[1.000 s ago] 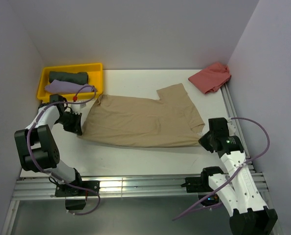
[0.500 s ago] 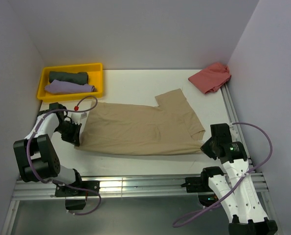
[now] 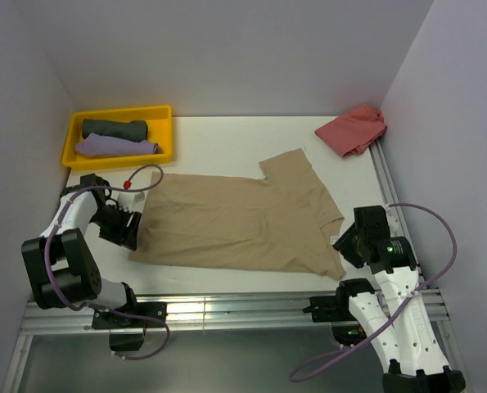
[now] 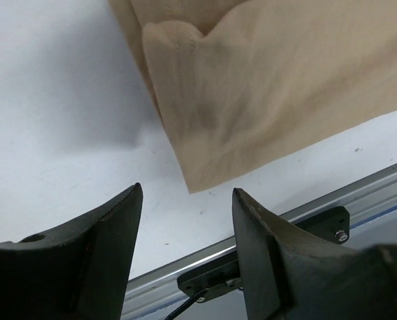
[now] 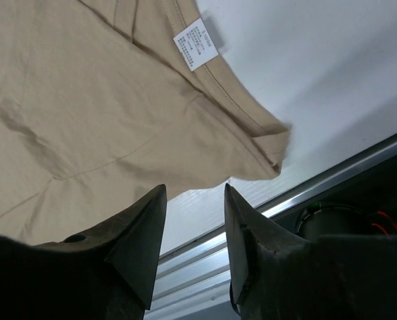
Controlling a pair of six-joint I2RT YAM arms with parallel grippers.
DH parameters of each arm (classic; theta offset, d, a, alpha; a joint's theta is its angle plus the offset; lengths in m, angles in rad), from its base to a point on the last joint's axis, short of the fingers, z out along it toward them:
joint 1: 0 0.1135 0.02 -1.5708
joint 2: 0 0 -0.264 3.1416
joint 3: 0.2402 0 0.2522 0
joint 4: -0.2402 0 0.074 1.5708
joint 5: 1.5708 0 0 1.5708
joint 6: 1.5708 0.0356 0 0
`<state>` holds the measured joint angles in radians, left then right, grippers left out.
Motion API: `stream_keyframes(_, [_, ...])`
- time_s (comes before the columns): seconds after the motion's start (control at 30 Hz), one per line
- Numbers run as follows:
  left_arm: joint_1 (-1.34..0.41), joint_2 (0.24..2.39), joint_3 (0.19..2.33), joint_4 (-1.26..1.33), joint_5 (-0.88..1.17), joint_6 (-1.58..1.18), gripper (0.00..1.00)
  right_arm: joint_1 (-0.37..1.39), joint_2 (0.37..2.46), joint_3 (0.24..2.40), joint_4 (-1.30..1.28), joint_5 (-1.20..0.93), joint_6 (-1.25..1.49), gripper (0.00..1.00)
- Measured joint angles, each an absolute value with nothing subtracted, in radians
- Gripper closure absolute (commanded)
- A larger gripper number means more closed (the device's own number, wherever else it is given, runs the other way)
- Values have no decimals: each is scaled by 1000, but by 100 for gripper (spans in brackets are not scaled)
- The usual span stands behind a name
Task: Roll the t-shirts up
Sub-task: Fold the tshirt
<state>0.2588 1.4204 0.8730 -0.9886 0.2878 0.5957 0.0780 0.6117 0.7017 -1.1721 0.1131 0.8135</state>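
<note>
Nearby, yellow tray point(image 3: 116, 161) holds two tees point(image 3: 114, 128) — both jaws apart, tan tee point(image 3: 227, 221) flat between.

Top external camera is looking down from high beyond the near edge of the table point(image 3: 218, 143), covering the whole surface. Both wrist cameras are looking down at close range, each sharing one near corner of the tan t-shirt point(image 3: 235, 221) with it.

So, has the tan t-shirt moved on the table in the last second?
Yes. The tan t-shirt has slid toward the near rail, away from the yellow tray.
</note>
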Motion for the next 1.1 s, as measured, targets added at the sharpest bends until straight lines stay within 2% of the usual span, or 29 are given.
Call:
stream_keyframes(0.27, [270,1441,1042,-1039,298,608,35,78,617,809,-1184,108,802,46])
stream_keyframes(0.47, [267,1604,1272,-1038,382,581,33,78,730,838,-1074,69,776,43])
stream_keyframes(0.8, [173,1838,1378,-726,460,421,34,78,1061,855,-704,-3,702,45])
stream_keyframes(1.1, [113,1970,1471,-502,438,326,39,70,1255,884,-544,-2,665,46])
